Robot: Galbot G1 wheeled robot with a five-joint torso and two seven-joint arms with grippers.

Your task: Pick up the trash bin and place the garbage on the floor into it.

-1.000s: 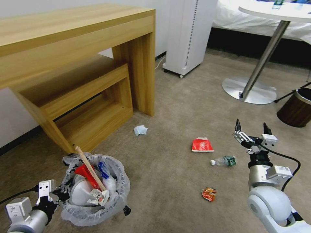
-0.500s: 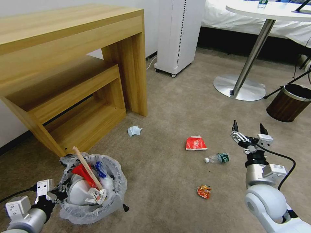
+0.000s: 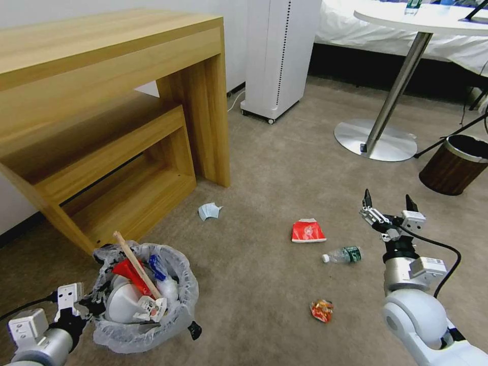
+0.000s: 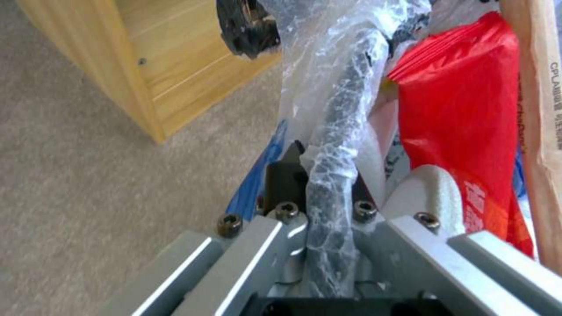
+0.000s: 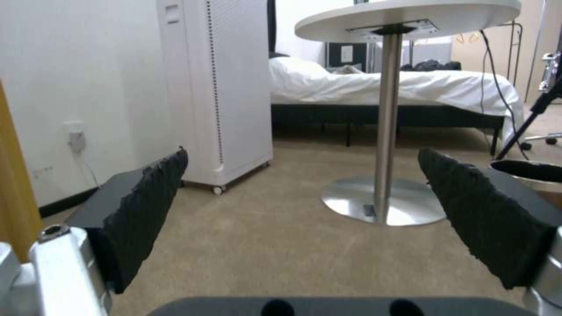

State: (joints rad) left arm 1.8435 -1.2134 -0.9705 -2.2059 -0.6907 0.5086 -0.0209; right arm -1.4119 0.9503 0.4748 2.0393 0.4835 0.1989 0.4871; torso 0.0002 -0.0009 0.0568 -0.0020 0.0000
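- Left gripper (image 4: 328,193) jaws clamped on the trash bin (image 3: 145,338) rim, already half full.
- Right gripper (image 3: 389,211) jaws apart; mask (image 3: 209,211), red wrapper (image 3: 307,231), bottle (image 3: 343,254), orange packet (image 3: 322,310) left on the floor (image 3: 264,168).

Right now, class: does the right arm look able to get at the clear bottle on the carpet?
Probably yes. The right gripper hangs open well above the floor, with nothing in the way.

You get even, bright room light; soft shadows; head view bows at edges; left wrist close-up blurred.
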